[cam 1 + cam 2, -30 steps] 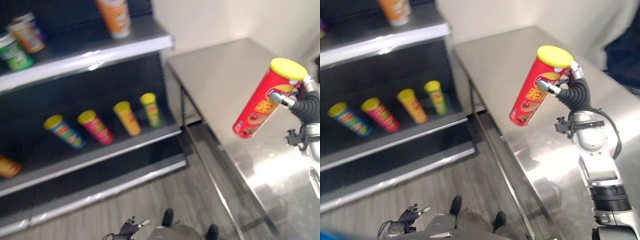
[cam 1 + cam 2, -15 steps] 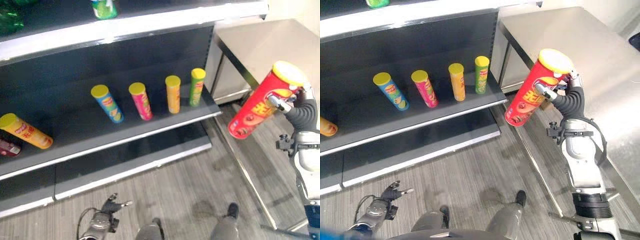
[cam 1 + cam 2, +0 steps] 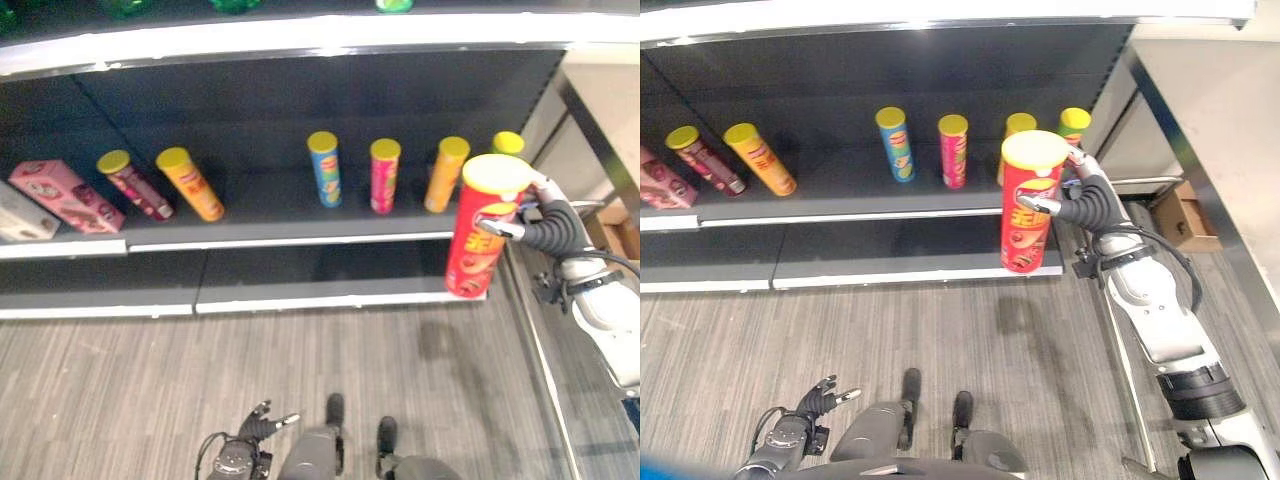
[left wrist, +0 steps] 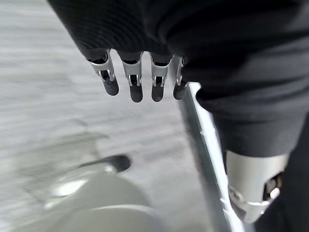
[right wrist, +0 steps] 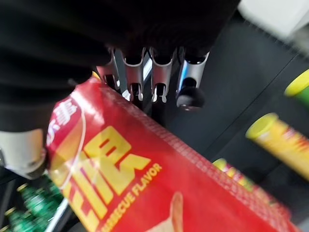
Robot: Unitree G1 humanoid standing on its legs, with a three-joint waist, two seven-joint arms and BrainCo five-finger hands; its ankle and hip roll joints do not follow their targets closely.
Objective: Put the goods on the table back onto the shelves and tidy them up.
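A tall red chip can (image 3: 478, 235) with a yellow lid stands upright in the air, with my right hand (image 3: 545, 222) shut on its upper part. It hangs in front of the right end of the dark middle shelf (image 3: 300, 240). In the right wrist view the fingers (image 5: 159, 72) lie along the red can (image 5: 145, 183). On the shelf behind it stand a blue can (image 3: 324, 168), a pink can (image 3: 384, 175), an orange can (image 3: 446, 173) and a green can (image 3: 507, 143). My left hand (image 3: 250, 435) hangs low over the floor, fingers (image 4: 136, 82) relaxed and holding nothing.
Further left on the same shelf lean a yellow-orange can (image 3: 190, 183), a dark red can (image 3: 135, 184) and a pink box (image 3: 65, 195). The steel table's frame (image 3: 1160, 110) borders the shelf on the right, with a cardboard box (image 3: 1188, 215) on the floor under it.
The camera has swung from the table toward the shelf. The red can, still in my right hand, has gone from tilted to upright and now hangs before the shelf's right end.
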